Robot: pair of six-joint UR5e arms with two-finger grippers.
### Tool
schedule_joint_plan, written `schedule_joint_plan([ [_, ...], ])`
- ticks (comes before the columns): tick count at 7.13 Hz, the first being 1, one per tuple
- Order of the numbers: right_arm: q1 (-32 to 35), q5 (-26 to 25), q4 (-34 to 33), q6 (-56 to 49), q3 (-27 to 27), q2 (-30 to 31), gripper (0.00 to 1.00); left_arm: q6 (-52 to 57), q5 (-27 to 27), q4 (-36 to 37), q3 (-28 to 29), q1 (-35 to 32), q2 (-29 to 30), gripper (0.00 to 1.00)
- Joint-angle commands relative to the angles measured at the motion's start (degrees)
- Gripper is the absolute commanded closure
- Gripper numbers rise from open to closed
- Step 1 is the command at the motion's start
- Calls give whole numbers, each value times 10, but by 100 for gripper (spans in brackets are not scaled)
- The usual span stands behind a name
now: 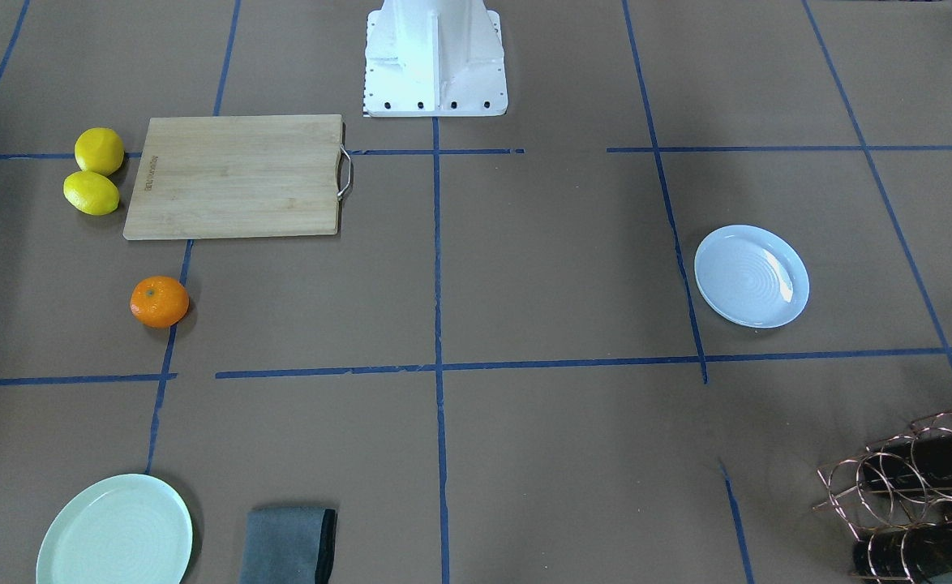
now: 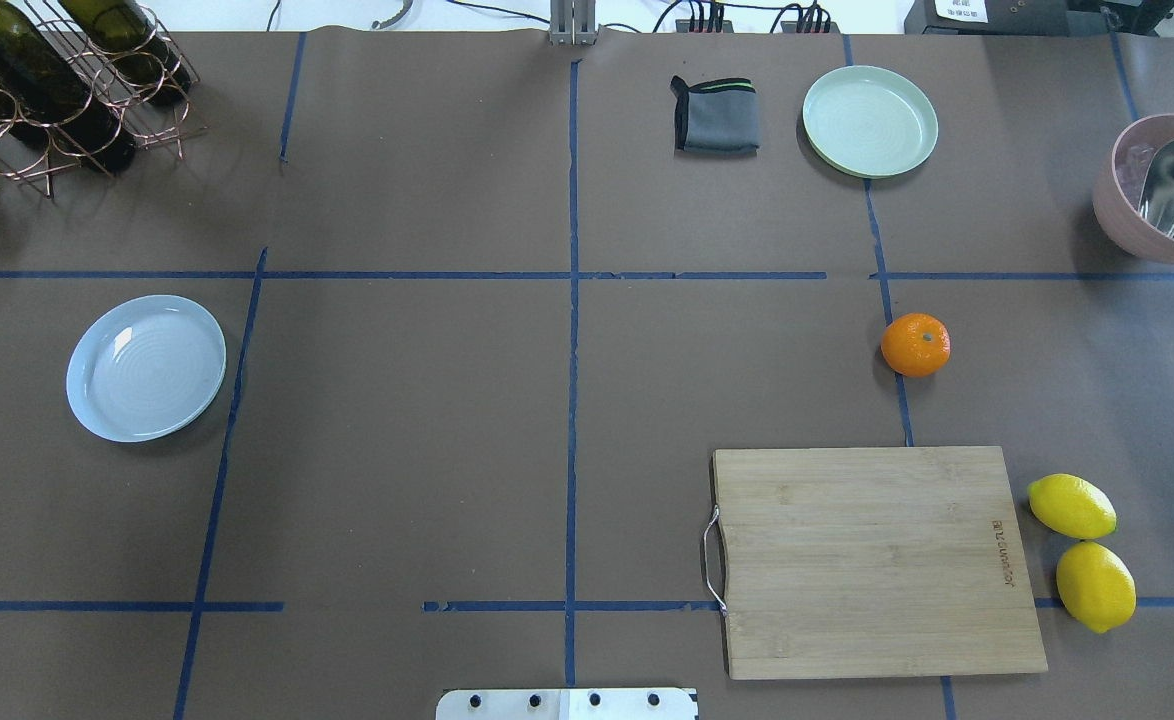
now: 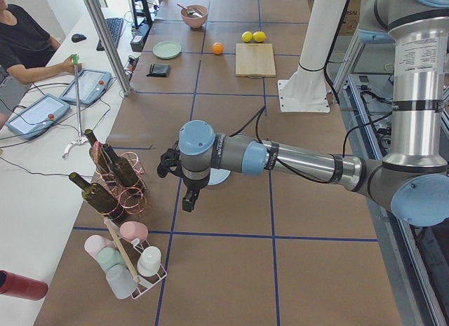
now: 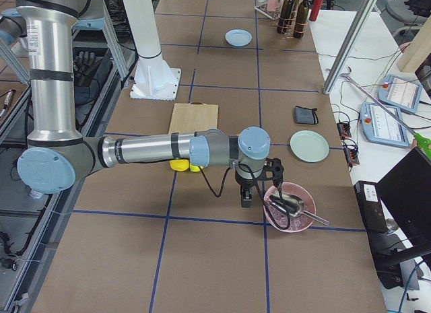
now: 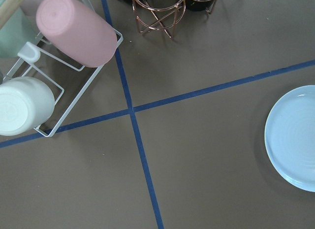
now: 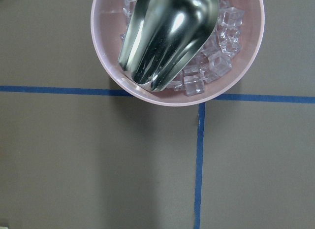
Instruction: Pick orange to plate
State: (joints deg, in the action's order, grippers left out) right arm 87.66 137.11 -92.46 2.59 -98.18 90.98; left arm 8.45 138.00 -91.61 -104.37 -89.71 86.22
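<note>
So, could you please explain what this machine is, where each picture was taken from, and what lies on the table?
It is a robot with two arms at a brown table, each ending in a two-finger gripper. Two pictures look down on the table, one from behind the robot and one facing it; two look along it from the ends; two come from cameras on the wrists. On the table lie an orange, a bluish-white plate, a wooden cutting board, two lemons, a mint-green plate, a grey cloth, a pink bowl of ice with a metal scoop, and a wire rack of wine bottles. The left gripper hangs near the bluish-white plate, the right gripper near the bowl. Nothing seems held; whether the grippers are open cannot be told.
</note>
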Motion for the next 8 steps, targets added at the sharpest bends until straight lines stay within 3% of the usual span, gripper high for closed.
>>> schedule_joint_plan([
  [1, -24, 0, 93, 2, 42, 1, 0, -5, 22, -117, 17, 38, -6, 0],
  [4, -71, 0, 182, 2, 75, 0, 0, -260, 11, -199, 48, 204, 16, 0],
  [6, -85, 0, 182, 4, 75, 1, 0, -364, -23, -286, 118, 250, 18, 0],
  [8, -87, 1, 181, 4, 75, 1, 0, -424, -75, -309, 151, 308, 39, 0],
])
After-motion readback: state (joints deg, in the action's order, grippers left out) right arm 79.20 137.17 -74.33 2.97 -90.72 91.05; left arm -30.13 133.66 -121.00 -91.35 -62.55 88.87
